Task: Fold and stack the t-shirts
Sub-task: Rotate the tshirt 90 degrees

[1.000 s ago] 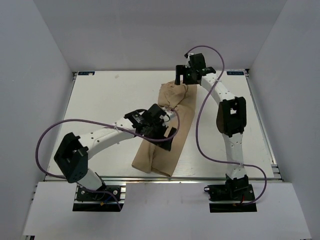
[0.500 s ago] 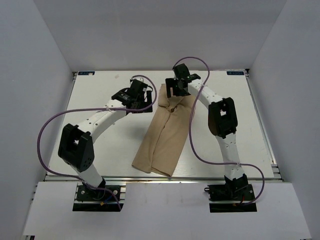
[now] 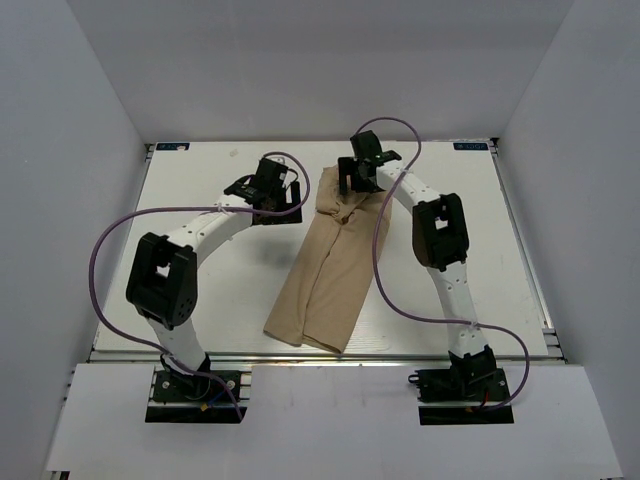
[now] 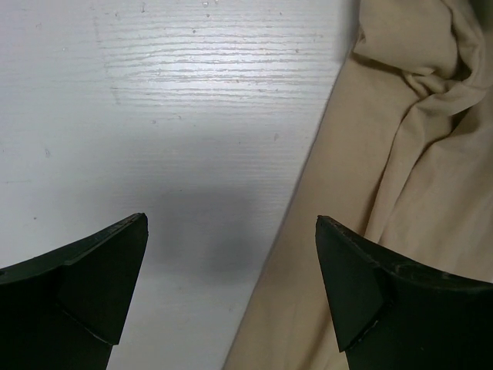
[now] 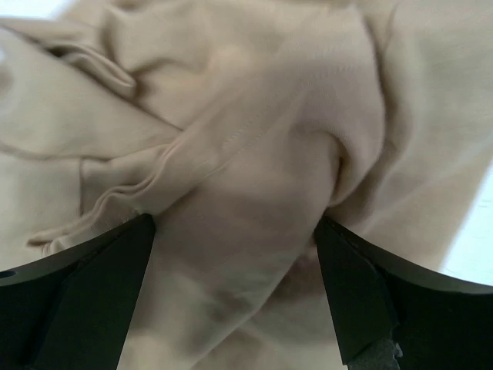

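The tan t-shirt (image 3: pixel 330 270) lies folded into a long strip, slanting from the table's front middle to the back, its far end bunched. My left gripper (image 3: pixel 283 203) is open and empty above bare table just left of the shirt's upper edge. In the left wrist view (image 4: pixel 231 221) the shirt (image 4: pixel 400 154) reaches under the right finger (image 4: pixel 370 293). My right gripper (image 3: pixel 350 185) is open over the bunched far end. In the right wrist view (image 5: pixel 235 222) a hump of the shirt's fabric (image 5: pixel 246 154) sits between the spread jaws.
The white table (image 3: pixel 500 260) has metal rails along its edges and white walls on three sides. Purple cables loop from both arms over the table. Both arms reach to the back middle.
My left arm has swung from over the shirt's middle to the back, left of the shirt's far end. My right gripper has moved down onto the bunched end.
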`<act>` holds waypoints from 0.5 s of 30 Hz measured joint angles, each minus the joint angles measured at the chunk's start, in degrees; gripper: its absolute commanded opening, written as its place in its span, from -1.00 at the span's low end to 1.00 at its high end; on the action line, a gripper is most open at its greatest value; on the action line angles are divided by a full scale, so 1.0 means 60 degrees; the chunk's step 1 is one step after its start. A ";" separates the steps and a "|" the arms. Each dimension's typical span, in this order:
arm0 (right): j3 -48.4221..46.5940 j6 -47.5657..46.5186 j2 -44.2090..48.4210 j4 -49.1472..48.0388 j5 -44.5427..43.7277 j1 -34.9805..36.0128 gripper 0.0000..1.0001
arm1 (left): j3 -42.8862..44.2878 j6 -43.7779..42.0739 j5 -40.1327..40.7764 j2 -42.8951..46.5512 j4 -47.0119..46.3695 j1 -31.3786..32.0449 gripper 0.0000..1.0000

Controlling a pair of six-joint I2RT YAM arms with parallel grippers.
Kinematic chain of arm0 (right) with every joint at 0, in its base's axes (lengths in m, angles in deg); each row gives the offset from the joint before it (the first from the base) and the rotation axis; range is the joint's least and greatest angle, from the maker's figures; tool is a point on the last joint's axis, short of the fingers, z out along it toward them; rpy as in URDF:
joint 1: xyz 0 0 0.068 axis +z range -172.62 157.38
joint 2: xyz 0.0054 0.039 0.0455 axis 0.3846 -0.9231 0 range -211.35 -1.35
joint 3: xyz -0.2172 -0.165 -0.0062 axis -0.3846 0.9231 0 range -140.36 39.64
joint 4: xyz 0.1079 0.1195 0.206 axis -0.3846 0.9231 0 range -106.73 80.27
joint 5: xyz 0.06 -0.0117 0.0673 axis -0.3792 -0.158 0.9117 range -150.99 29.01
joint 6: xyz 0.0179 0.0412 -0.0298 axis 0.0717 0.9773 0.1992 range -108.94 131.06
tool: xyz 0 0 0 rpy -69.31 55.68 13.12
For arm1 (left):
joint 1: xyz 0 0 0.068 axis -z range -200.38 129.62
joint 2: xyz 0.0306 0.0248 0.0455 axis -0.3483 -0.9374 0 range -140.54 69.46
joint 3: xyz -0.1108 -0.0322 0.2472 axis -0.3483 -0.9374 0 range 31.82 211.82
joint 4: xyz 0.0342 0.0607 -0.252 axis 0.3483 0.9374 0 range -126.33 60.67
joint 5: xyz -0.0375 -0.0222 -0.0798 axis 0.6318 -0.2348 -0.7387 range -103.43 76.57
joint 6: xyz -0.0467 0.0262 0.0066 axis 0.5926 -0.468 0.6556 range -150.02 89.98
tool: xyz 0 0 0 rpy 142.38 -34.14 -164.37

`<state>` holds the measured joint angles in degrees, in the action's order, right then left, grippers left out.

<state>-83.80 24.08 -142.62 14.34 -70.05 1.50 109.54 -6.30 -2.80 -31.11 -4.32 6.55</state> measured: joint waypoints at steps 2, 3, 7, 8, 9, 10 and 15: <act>-0.0178 0.0117 -0.0288 0.0087 -0.0124 -0.0015 0.81 | -0.0051 -0.0164 -0.0182 -0.0124 -0.0124 -0.0055 0.99; -0.0273 0.0186 -0.0317 0.0087 -0.0102 -0.0022 0.81 | -0.0073 -0.0233 -0.0248 -0.0153 -0.0168 -0.0080 0.99; -0.0696 0.0324 -0.0608 0.0127 -0.0262 -0.0211 0.81 | -0.0084 -0.0466 -0.0463 -0.0189 -0.0302 -0.0095 0.99; -0.0820 0.0328 -0.0696 0.0127 -0.0350 -0.0280 0.81 | -0.0084 -0.0521 -0.0510 -0.0208 -0.0350 -0.0095 0.99; -0.1020 0.0317 -0.0827 0.0124 -0.0433 -0.0379 0.81 | -0.0084 -0.0568 -0.0586 -0.0226 -0.0412 -0.0095 0.99; -0.1228 0.0295 -0.0965 0.0091 -0.0503 -0.0495 0.81 | -0.0084 -0.0630 -0.0688 -0.0277 -0.0459 -0.0095 0.99; -0.1789 0.0262 -0.1410 -0.0495 -0.0488 -0.1166 0.81 | 0.0149 -0.0849 -0.1373 -0.0987 -0.0554 -0.0095 0.99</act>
<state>-94.53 25.65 -151.08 11.37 -72.98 -5.50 110.43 -11.39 -11.04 -37.04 -7.65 5.99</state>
